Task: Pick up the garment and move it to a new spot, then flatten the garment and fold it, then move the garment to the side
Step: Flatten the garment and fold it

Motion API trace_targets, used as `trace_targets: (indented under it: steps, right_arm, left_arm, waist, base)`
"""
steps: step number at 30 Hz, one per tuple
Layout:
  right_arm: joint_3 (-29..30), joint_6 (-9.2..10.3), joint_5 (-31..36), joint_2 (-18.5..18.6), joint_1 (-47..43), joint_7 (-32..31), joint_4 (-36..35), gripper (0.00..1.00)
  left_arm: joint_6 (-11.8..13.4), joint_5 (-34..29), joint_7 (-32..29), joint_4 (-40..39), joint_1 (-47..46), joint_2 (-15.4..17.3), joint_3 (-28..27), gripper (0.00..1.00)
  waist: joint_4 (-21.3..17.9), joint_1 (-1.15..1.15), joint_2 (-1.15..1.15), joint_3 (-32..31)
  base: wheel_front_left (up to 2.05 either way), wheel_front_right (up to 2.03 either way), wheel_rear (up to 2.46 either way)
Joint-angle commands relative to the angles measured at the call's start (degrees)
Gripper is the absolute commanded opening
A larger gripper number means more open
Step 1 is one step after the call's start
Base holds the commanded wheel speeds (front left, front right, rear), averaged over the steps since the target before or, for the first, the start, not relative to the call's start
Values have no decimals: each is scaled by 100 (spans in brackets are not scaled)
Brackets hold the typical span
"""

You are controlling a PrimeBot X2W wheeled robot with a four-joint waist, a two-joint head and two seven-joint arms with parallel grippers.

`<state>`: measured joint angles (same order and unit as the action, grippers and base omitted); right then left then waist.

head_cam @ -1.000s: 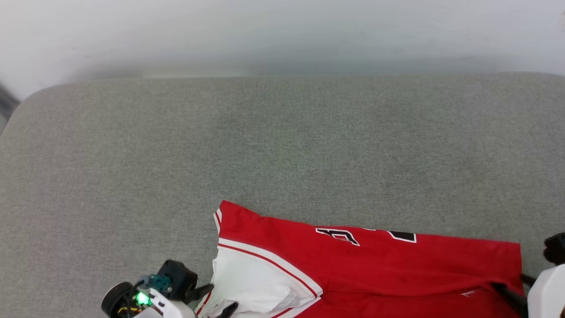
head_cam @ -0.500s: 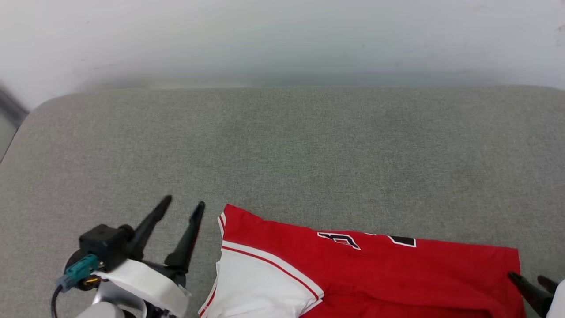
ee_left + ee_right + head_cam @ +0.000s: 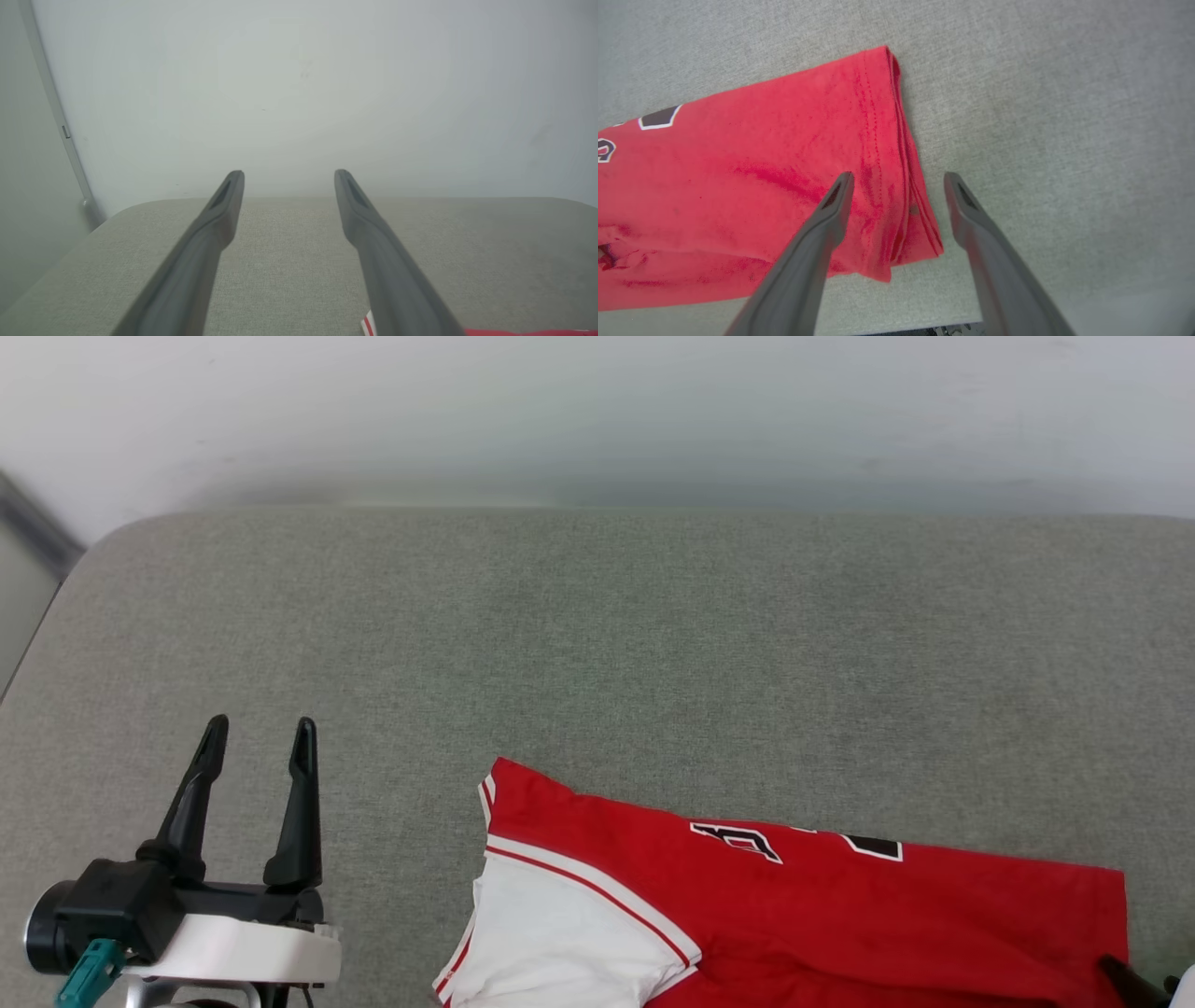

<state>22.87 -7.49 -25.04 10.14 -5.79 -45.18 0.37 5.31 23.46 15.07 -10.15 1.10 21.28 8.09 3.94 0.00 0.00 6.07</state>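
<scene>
The garment (image 3: 840,915), a red jersey with a white sleeve (image 3: 560,933) and black-and-white lettering, lies folded flat at the near edge of the grey cushioned surface (image 3: 597,644). My left gripper (image 3: 259,735) hovers open and empty to the left of it, fingers pointing away from me. In the left wrist view the left gripper (image 3: 287,173) looks at the wall, with a sliver of the garment (image 3: 514,332) at the bottom right. My right gripper (image 3: 899,179) is open above the garment (image 3: 761,163), straddling its stitched right hem. In the head view the right gripper (image 3: 1141,982) barely shows.
A pale wall (image 3: 597,411) rises behind the cushion. The cushion's rounded left corner (image 3: 103,537) drops off beside a grey strip (image 3: 37,527). Bare grey fabric stretches behind and to the left of the garment.
My left gripper has lifted off the white sleeve, moved left and turned its fingers forward. The right gripper has shifted only a little and still straddles the hem. The garment lies still.
</scene>
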Motion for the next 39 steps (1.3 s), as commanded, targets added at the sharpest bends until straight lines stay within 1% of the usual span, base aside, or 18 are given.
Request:
trace_targets:
  steps: [1, 3, 7, 13, 17, 20, 23, 27, 28, 29, 30, 31, 34, 39]
  right_arm:
    - [5, 0, 51, -22, 96, 61, 71, 100]
    - [15, 0, 85, -36, 138, 149, 246, 100]
    - [-12, 0, 0, -43, 269, 262, 560, 100]
    - [-214, 0, -66, -51, 344, 459, 1088, 100]
    - [-426, -9, -212, -156, 274, 508, 1419, 100]
    - [-649, -34, -385, -288, 228, 534, 1582, 100]
    - [-894, -37, -607, -446, 176, 515, 1635, 100]
    - [-1148, -37, -750, -458, 82, 574, 1614, 100]
    - [-1195, -37, -763, -445, 76, 598, 1616, 96]
    - [-1206, -36, -780, -425, 75, 657, 1609, 33]
    - [-1197, -36, -766, -399, 78, 727, 1607, 9]
    - [-1196, -35, -740, -359, 87, 781, 1600, 0]
    - [-1105, 1, -655, -198, 110, 984, 1566, 0]
    - [-896, 5, -562, 25, 181, 1222, 1562, 0]
  left_arm:
    - [-83, -87, 10, 7, 42, -104, -103, 100]
    - [-281, -251, 10, 35, 87, -315, -310, 100]
    - [-647, -627, 11, 129, 70, -591, -589, 100]
    - [-970, -1003, 11, 272, 78, -1008, -824, 100]
    - [-1129, -1187, 11, 360, 97, -1180, -832, 100]
    - [-1191, -1271, 11, 398, 65, -1257, -820, 100]
    - [-1229, -1317, 11, 435, 40, -1315, -832, 100]
    - [-1263, -1342, 11, 458, 88, -1347, -884, 100]
    - [-1266, -1346, 11, 464, 102, -1349, -897, 100]
    - [-1265, -1349, 11, 472, 113, -1354, -906, 100]
    - [-1265, -1354, 11, 481, 120, -1357, -912, 100]
    - [-1269, -1357, 11, 489, 124, -1359, -916, 100]
    - [-1276, -1361, 12, 507, 126, -1362, -916, 100]
    - [-1278, -1339, 12, 512, 157, -1344, -887, 100]
  waist:
    - [25, 0, 0, 35]
    - [60, 0, 0, 86]
    - [135, 0, 0, 224]
    - [266, 0, 0, 349]
    - [355, 0, 0, 351]
    - [394, 0, 0, 332]
    - [406, 0, 0, 289]
    - [368, 0, 0, 230]
    - [354, 0, 0, 215]
    - [340, 0, 0, 201]
    - [326, 0, 0, 188]
    - [310, 0, 0, 175]
    - [266, 0, 0, 139]
    - [214, 0, 0, 107]
  base:
    - [0, 0, 0]
    - [0, 0, 0]
    - [0, 0, 0]
    - [0, 0, 0]
    - [0, 0, 0]
    - [0, 0, 0]
    - [0, 0, 0]
    - [0, 0, 0]
    - [0, 0, 0]
    - [0, 0, 0]
    - [0, 0, 0]
    - [0, 0, 0]
    - [0, 0, 0]
    - [0, 0, 0]
